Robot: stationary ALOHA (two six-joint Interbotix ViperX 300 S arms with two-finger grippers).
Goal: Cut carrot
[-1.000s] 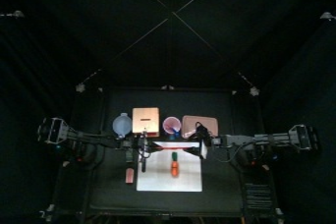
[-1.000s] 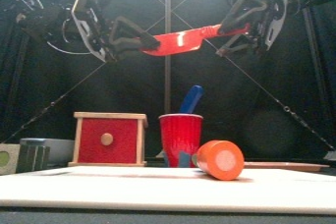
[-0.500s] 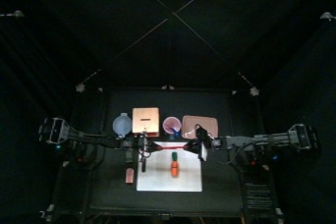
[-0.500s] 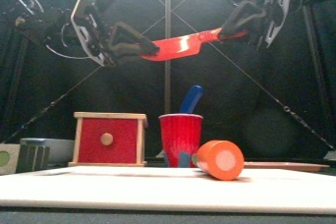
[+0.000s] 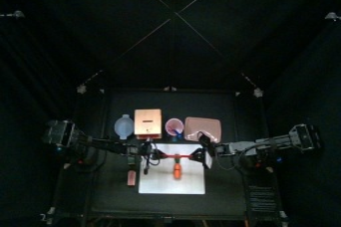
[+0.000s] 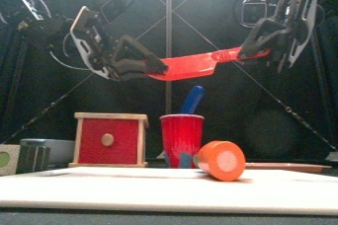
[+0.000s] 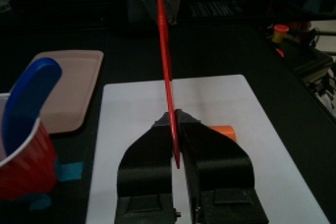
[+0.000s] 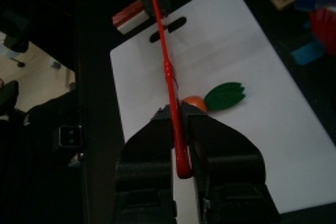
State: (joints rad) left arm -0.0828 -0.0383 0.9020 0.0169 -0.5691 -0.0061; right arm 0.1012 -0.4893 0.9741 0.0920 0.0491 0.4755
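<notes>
A red toy knife (image 6: 199, 64) hangs level in the air above the table, held at both ends. My left gripper (image 6: 138, 68) is shut on one end, and the blade (image 7: 165, 61) runs edge-on out from between its jaws. On the other end my right gripper (image 6: 258, 49) is shut as well (image 8: 180, 135). The carrot (image 5: 176, 171) lies below on the white cutting board (image 5: 190, 183). It shows end-on as an orange disc (image 6: 220, 160) in the front view. Its green tip (image 8: 226, 93) shows in the right wrist view.
Behind the board stand a red cup (image 6: 181, 140) holding a blue utensil (image 6: 193, 99), a wooden box with a red face (image 6: 110, 140) and a flat pinkish tray (image 7: 73, 85). A pale bowl (image 5: 124, 126) sits at the back left.
My right gripper has closed on the knife's free end. The knife has come down lower and now hangs level between both grippers.
</notes>
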